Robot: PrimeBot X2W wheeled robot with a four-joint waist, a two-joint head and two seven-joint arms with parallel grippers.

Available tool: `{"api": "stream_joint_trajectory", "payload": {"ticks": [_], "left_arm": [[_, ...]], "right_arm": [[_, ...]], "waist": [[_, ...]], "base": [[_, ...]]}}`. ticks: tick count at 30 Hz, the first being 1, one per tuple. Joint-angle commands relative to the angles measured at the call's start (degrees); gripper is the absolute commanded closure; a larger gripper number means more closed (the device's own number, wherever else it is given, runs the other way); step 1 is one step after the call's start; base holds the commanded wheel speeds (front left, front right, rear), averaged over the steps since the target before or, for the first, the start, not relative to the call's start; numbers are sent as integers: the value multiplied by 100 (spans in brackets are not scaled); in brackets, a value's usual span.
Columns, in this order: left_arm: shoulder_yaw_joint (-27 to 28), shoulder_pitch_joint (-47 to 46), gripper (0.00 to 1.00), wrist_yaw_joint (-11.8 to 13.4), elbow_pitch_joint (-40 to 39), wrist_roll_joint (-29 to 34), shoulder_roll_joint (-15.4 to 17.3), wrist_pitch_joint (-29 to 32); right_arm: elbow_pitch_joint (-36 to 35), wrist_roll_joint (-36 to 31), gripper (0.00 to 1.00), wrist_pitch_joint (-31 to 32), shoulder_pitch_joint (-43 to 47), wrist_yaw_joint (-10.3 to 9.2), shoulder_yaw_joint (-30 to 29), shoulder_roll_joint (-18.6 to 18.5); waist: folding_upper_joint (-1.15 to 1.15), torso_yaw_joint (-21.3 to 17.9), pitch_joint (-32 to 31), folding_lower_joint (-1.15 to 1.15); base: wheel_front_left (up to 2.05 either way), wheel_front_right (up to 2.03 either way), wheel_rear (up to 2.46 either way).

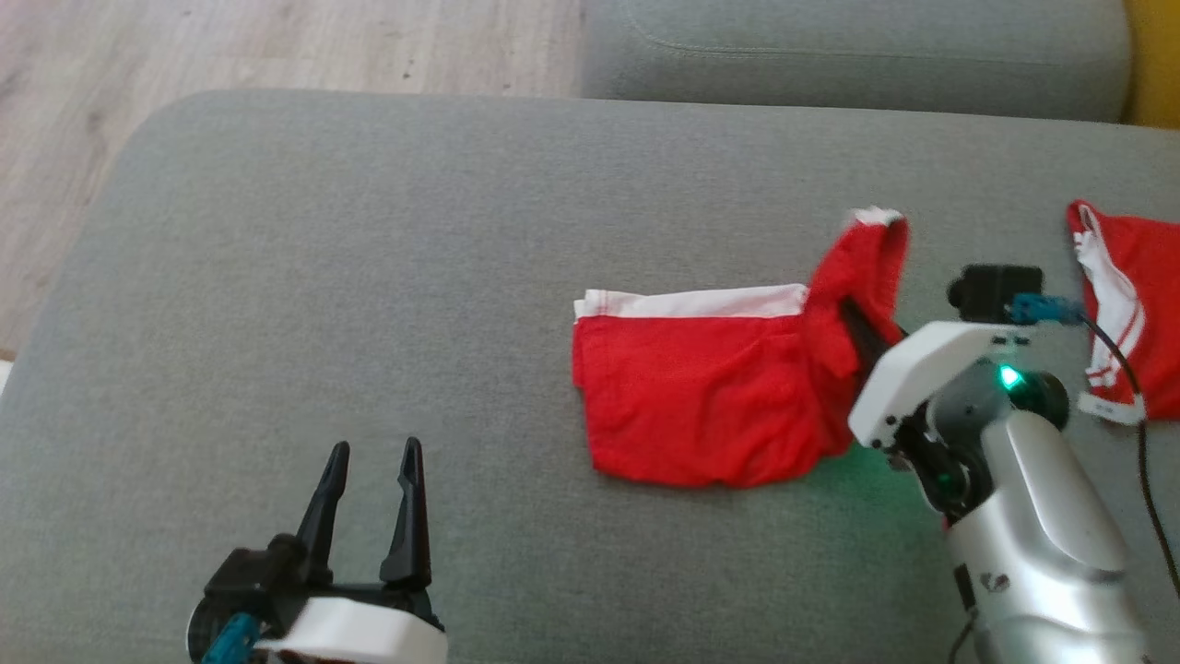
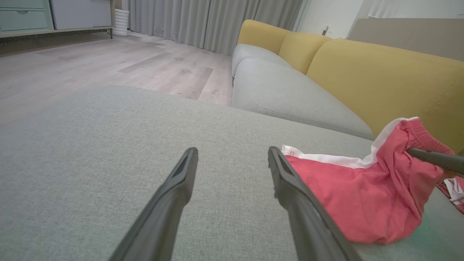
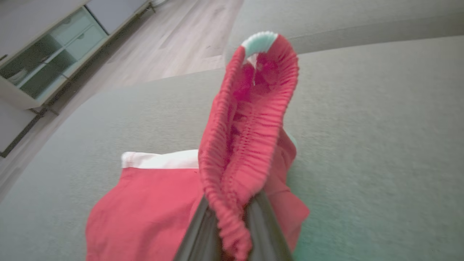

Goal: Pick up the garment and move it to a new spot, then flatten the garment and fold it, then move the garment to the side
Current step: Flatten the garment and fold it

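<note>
Grey cushion (image 1: pixel 369 277): broad upholstered surface across most of the head view; wood floor (image 1: pixel 230 46) at the upper left.

Right arm (image 1: pixel 1023 498): silver and white, rising from the lower right of the head view and angled toward the upper left, with a green light at the wrist.

Garment (image 1: pixel 691 397): red shorts with a white band, right of centre in the head view. The body lies flat on the cushion. The right-hand end is lifted into a standing loop.

Second red garment (image 1: pixel 1129 314): white-striped, at the right edge, well apart from the first.

Left gripper (image 1: pixel 373 461): lower left, fingers pointing up the frame, spread wide and empty. The garment lies to its right, apart from it.

Right gripper (image 3: pixel 232 206): fingers drawn close, pinching the elastic waistband between them, the loop rising above.

View notes: the left wrist view adds a yellow sofa back (image 2: pixel 380 72) and one dark right finger (image 2: pixel 435 159) entering the raised cloth. The right wrist view adds the gathered waistband and a cabinet (image 3: pixel 47 54) at the upper left.
</note>
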Motion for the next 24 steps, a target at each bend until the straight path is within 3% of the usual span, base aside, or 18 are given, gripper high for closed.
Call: {"api": "stream_joint_trajectory", "payload": {"ticks": [1,6,13,15,16,24], "left_arm": [[184,-285,0,-3,-148,31,19,-69],[183,-349,0,-44,-123,25,-58,-91],[160,-350,0,-61,-103,43,-147,-115],[157,-342,0,-73,-86,39,-162,-119],[158,-342,0,-79,-74,38,-171,-122],[204,-320,0,-97,-27,42,-207,-141]], "right_arm": [[-389,100,100,70,-139,20,230,72],[-724,431,100,243,-71,20,866,118],[-402,660,100,196,-115,20,1473,120],[-293,698,44,129,-151,20,1621,120],[-259,724,1,79,-169,20,1706,120],[-345,865,0,-179,-258,20,2415,121]], "waist": [[0,73,14,0],[0,334,34,0],[0,555,27,0],[0,591,24,0],[0,605,24,0],[0,586,45,0]], "base": [[0,0,0],[0,0,0],[0,0,0],[0,0,0],[0,0,0],[0,0,0]]}}
